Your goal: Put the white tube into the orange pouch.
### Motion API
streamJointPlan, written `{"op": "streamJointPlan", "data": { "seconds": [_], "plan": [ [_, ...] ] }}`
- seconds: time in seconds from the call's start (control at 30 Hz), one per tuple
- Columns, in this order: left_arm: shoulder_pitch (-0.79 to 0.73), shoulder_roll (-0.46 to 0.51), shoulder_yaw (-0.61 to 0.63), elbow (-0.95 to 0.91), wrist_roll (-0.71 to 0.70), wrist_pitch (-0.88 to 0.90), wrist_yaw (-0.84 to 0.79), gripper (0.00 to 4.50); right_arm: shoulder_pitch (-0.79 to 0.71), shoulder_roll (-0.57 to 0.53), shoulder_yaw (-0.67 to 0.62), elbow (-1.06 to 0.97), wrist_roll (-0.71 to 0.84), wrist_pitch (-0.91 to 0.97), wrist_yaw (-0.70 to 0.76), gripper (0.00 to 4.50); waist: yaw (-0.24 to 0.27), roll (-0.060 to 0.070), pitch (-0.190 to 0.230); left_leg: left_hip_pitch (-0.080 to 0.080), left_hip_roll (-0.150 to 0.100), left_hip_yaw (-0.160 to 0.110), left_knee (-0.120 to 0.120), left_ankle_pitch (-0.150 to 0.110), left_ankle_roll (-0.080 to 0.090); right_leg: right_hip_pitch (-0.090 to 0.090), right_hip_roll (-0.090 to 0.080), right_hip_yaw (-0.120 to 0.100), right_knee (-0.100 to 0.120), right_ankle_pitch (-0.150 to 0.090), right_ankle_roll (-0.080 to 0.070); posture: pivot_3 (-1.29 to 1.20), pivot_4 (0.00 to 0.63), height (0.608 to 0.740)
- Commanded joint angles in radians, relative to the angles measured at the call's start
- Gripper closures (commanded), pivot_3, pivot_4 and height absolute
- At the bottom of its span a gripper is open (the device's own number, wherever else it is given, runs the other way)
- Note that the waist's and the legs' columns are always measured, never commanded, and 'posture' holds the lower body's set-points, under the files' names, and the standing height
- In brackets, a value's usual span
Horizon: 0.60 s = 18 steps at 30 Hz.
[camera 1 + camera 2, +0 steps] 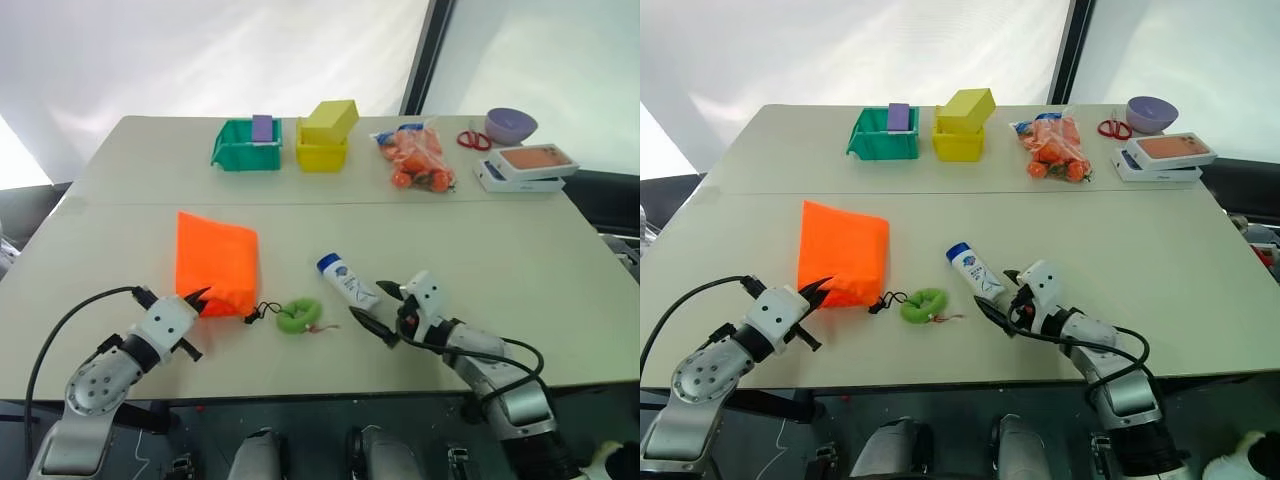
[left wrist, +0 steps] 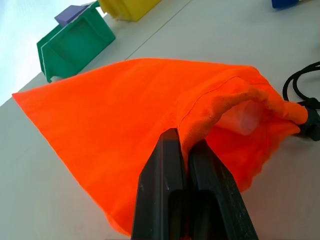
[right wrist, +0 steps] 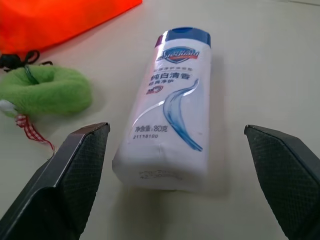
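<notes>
The orange pouch point(image 1: 215, 262) lies flat on the table at front left, its black cord leading to a lime green ring point(image 1: 297, 315). My left gripper point(image 1: 200, 298) is shut on the hem of the pouch's mouth point(image 2: 220, 107), which gapes a little. The white tube point(image 1: 349, 281) with a blue cap lies just right of the ring, cap pointing away from me. My right gripper point(image 1: 375, 308) stands open right behind the tube's flat end point(image 3: 161, 170), one finger on each side, not touching it.
At the back stand a green bin point(image 1: 246, 145), a yellow bin point(image 1: 323, 138), a clear bag of orange items point(image 1: 420, 158), red scissors point(image 1: 472, 139), a purple bowl point(image 1: 511, 125) and flat white boxes point(image 1: 524, 167).
</notes>
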Motion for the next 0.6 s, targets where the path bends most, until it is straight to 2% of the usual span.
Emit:
{"op": "streamJointPlan", "data": {
  "seconds": [0.03,0.13,0.2,0.27,0.43,0.6],
  "plan": [
    [-0.001,-0.001,0.002,-0.034,-0.008,0.001,0.004,4.46,-0.022,0.014,-0.001,0.0,-0.019,-0.021,-0.019,0.0,0.001,0.0,0.0,0.0,0.0,0.0,0.0,0.0,0.0,0.0,0.0,0.0,0.0,0.0,0.0,0.0,0.15,0.74],
    [-0.001,-0.004,0.0,-0.037,-0.009,0.005,0.003,4.5,-0.026,0.023,-0.006,0.001,-0.017,-0.015,-0.024,0.8,0.0,0.0,0.0,0.0,0.0,0.0,0.0,0.0,0.0,0.0,0.0,0.0,0.0,0.0,0.0,0.0,0.15,0.74],
    [-0.001,-0.006,0.0,-0.04,-0.012,0.009,0.003,4.5,-0.025,0.023,-0.007,-0.005,-0.015,-0.01,-0.022,1.91,0.0,0.0,0.0,0.0,0.0,0.0,0.0,0.0,0.0,0.0,0.0,0.0,0.0,0.0,0.0,0.0,0.15,0.74],
    [-0.004,-0.01,-0.001,-0.047,-0.02,0.019,0.001,4.5,-0.021,0.019,-0.01,-0.016,-0.01,-0.004,-0.018,2.69,0.0,0.0,0.0,0.0,0.0,0.0,0.0,0.0,0.0,0.0,0.0,0.0,0.0,0.0,0.0,0.0,0.15,0.74],
    [-0.055,-0.023,-0.025,-0.086,-0.056,0.09,-0.012,4.5,-0.026,0.007,-0.024,-0.043,0.01,-0.002,0.004,2.69,0.001,-0.001,0.0,0.0,0.0,0.0,0.0,0.0,0.0,0.0,0.0,0.0,0.0,0.0,0.0,0.0,0.15,0.74],
    [-0.204,-0.075,-0.074,-0.123,-0.119,0.264,0.004,4.5,-0.037,-0.019,-0.044,-0.117,0.103,0.041,0.083,2.69,0.001,-0.001,-0.001,0.0,0.0,0.0,0.001,0.0,0.0,0.002,0.0,0.0,0.001,0.0,0.0,0.0,0.15,0.74]
  ]
}}
